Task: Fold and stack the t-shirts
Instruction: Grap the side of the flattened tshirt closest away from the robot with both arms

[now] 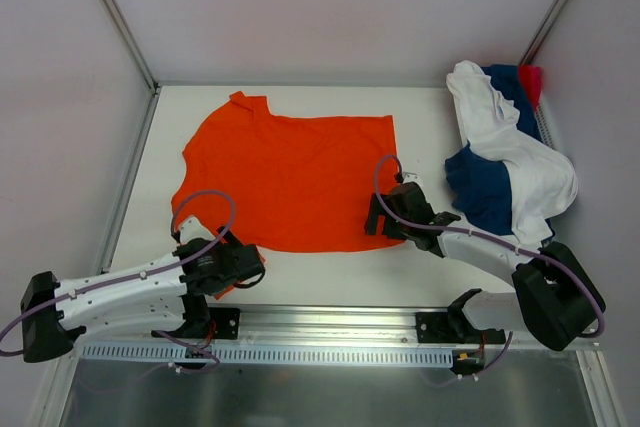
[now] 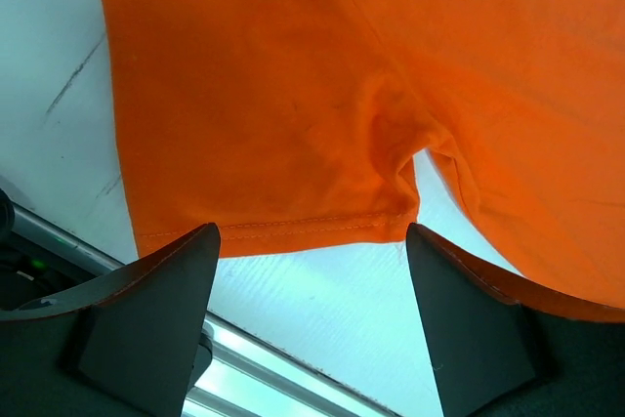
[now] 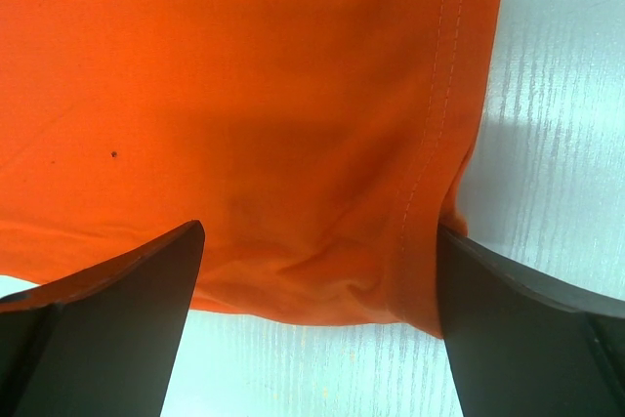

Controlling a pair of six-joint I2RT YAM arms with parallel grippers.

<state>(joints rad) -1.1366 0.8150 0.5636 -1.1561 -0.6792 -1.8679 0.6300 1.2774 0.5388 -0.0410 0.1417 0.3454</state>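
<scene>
a: top view. where do the shirts lie?
b: you find the orange t-shirt point(image 1: 290, 177) spread flat on the white tabletop point(image 1: 425, 122), left of centre. the white t-shirt point(image 1: 505, 142), the navy blue t-shirt point(image 1: 480, 192) and the red-pink t-shirt point(image 1: 531, 78) lie heaped together at the far right corner, apart from the orange one. the left hand point(image 1: 245, 267) sits at the orange shirt's near left corner. the right hand point(image 1: 385, 225) sits at its near right corner.
a: left wrist view. what state is the left hand in?
b: you see its fingers point(image 2: 146, 319) set well apart and gripping nothing. a sleeve with a stitched hem lies on the tabletop just ahead of them, in line with the gap.
a: right wrist view. and the right hand?
b: you see its two fingers standing wide apart, one on each side of the shirt's hemmed corner. the cloth between them lies on the tabletop, lightly wrinkled. you cannot tell whether the tips touch it.
</scene>
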